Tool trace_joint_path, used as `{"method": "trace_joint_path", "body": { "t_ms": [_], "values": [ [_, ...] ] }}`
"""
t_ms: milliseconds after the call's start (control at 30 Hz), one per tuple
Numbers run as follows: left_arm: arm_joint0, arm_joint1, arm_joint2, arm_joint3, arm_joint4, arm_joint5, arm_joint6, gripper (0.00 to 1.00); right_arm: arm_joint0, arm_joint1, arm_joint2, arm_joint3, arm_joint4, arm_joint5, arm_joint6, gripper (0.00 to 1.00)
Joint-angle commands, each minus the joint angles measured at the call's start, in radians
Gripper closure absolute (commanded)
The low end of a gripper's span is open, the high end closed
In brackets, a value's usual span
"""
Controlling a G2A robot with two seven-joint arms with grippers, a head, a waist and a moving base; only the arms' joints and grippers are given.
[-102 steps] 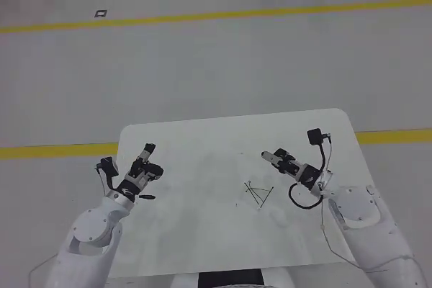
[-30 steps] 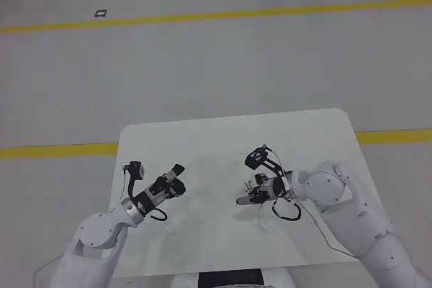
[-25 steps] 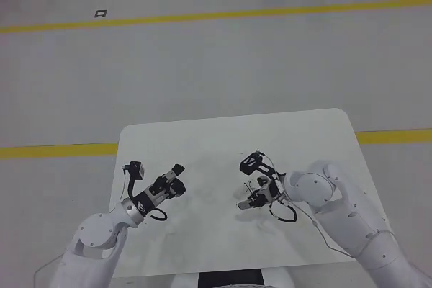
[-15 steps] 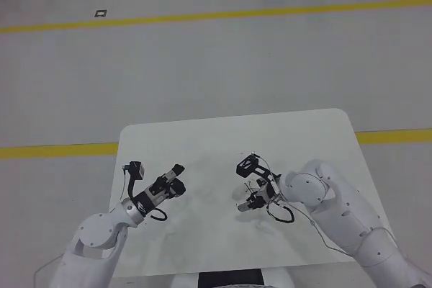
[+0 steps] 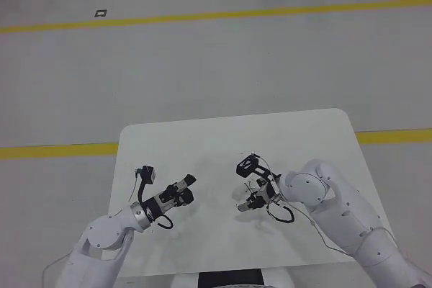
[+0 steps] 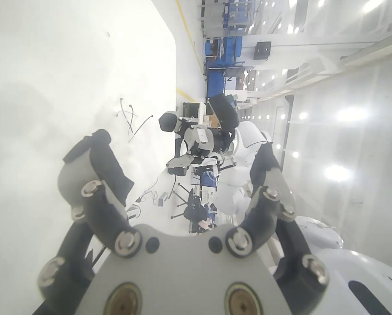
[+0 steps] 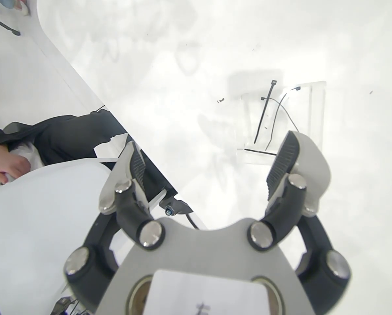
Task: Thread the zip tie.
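A few thin black zip ties (image 7: 264, 116) lie crossed over each other near the middle of the white table (image 5: 223, 137). The right claw (image 7: 212, 142) is just beside them, its fingers spread wide and holding nothing. A tiny black speck (image 7: 220, 100) lies close by. The left claw (image 6: 183, 144), nearer the left edge, is spread wide too and points toward the zip ties.

The left arm comes in from seven o'clock, its left gripper (image 5: 189, 180) aimed toward two o'clock with fingers spread wide; the right arm bends in from five o'clock, its right gripper (image 5: 243, 205) tipped toward eight o'clock, jaws likewise parted.
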Motion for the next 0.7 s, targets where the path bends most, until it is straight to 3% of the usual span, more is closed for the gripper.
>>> {"method": "trace_joint_path", "body": {
  "t_ms": [0,233,467,667],
  "values": [
    [-0.003,0.0,0.008,0.008,-0.01,0.001,0.0,0.0,0.0,0.0,0.0,0.0,0.0,0.0,0.0,0.0],
    [-0.006,0.001,0.011,0.012,-0.021,0.002,-0.002,0.0,-0.003,-0.002,-0.016,0.007,-0.017,0.0,-0.025,0.0],
    [-0.006,0.001,0.011,0.012,-0.021,0.002,-0.002,0.0,0.037,-0.011,-0.071,0.039,-0.072,0.072,-0.031,0.0],
    [-0.006,0.001,0.011,0.012,-0.021,0.002,-0.002,0.0,0.037,-0.011,-0.071,0.039,-0.072,0.072,-0.031,0.0]
  ]
}}
